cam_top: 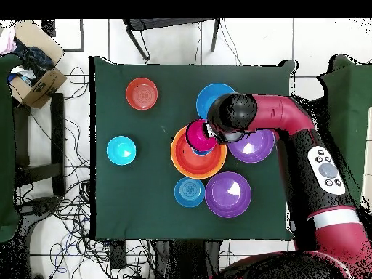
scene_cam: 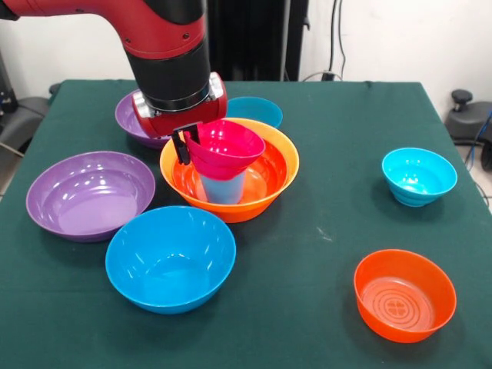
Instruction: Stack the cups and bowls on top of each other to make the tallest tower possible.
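The large orange bowl (scene_cam: pixel 269 188) (cam_top: pixel 182 161) sits mid-table as the tower's base. A light blue cup (scene_cam: pixel 224 188) stands inside it. On top of the cup, a magenta bowl (scene_cam: pixel 231 144) (cam_top: pixel 200 136) rests tilted. My gripper (scene_cam: pixel 187 150) (cam_top: pixel 209 132) is at the magenta bowl's left rim in the front view, black fingers (scene_cam: pixel 181 148) straddling the rim, shut on it. The arm hides part of the bowl from above.
Loose bowls ring the tower: a purple one (scene_cam: pixel 91 194) (cam_top: pixel 252 147), a big blue one (scene_cam: pixel 171 257) (cam_top: pixel 211 96), another purple one (scene_cam: pixel 127 115) (cam_top: pixel 227 194), a small blue one (scene_cam: pixel 257 110) (cam_top: pixel 189 192), a cyan one (scene_cam: pixel 419 175) (cam_top: pixel 121 150) and a red-orange one (scene_cam: pixel 405 294) (cam_top: pixel 142 94).
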